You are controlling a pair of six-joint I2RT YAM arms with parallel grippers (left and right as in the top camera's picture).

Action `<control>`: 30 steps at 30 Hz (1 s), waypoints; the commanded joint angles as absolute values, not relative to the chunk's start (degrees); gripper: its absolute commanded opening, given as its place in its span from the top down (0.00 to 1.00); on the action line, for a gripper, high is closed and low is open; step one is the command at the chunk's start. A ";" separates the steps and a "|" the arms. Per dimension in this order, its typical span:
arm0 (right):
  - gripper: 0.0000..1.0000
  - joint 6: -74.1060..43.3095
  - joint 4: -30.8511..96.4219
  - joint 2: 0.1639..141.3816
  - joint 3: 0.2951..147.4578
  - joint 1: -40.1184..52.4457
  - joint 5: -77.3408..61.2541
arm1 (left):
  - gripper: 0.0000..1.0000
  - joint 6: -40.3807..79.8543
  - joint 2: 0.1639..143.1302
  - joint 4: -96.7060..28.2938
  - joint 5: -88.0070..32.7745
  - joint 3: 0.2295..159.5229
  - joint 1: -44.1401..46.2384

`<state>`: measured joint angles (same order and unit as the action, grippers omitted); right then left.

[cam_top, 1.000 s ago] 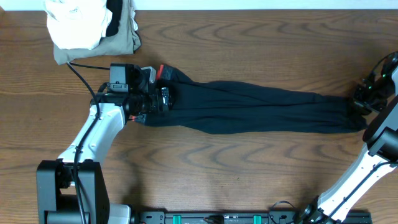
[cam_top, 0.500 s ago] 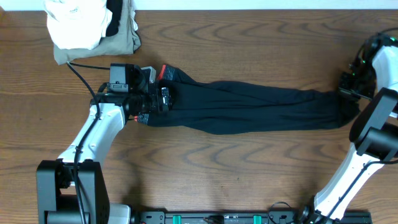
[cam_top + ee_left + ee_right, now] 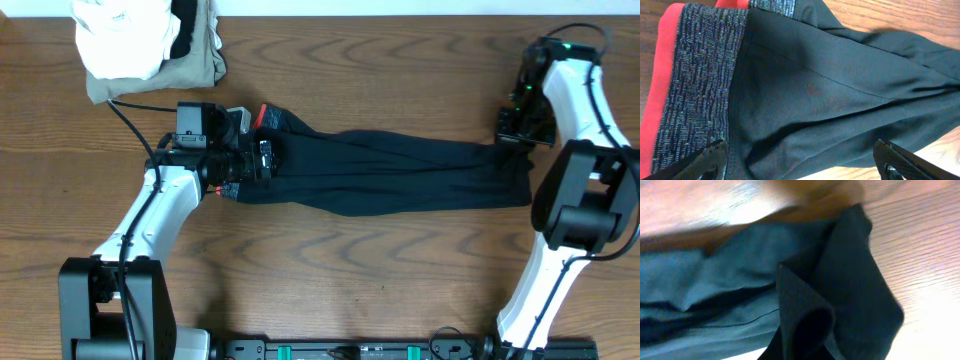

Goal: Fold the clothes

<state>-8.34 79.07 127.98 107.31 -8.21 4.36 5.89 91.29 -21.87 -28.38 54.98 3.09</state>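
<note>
A brown wooden table with bold swirling grain (image 3: 400, 250) fills the overhead view, evenly lit, with a narrow white strip (image 3: 400, 7) along the top edge of the frame. At the upper left a crumpled white cloth (image 3: 120, 40) lies on a khaki-olive garment (image 3: 205, 68). A black metal rail (image 3: 350, 350) runs along the bottom centre.

My right gripper (image 3: 516, 132) tips buried in clothes (image 3: 850, 290) fold; my left gripper (image 3: 800, 167) cropped at bottom edge; table (image 3: 715, 205) blurred.

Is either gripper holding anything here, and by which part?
The right gripper holds the black garment by its leg-hem end, fabric bunched in its shut jaws. The left gripper is open over the waistband, gripping nothing.
</note>
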 commanded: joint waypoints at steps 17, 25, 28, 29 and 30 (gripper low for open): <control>0.99 -11.11 82.28 126.63 107.92 3.66 2.57 | 0.05 4.89 90.54 -21.76 -28.93 54.61 2.81; 0.99 -12.86 80.31 126.65 105.97 5.34 2.31 | 0.05 4.89 90.54 -21.76 -28.93 54.61 2.79; 0.99 -12.82 79.68 126.65 105.65 5.82 1.28 | 0.05 4.89 90.54 -21.76 -28.93 54.61 2.81; 0.99 -12.80 79.50 126.65 105.65 6.00 1.04 | 0.05 4.89 90.54 -21.76 -28.93 54.61 2.79; 0.99 -12.80 79.48 126.65 105.62 6.35 1.04 | 0.05 4.89 90.54 -21.74 -28.93 54.61 2.81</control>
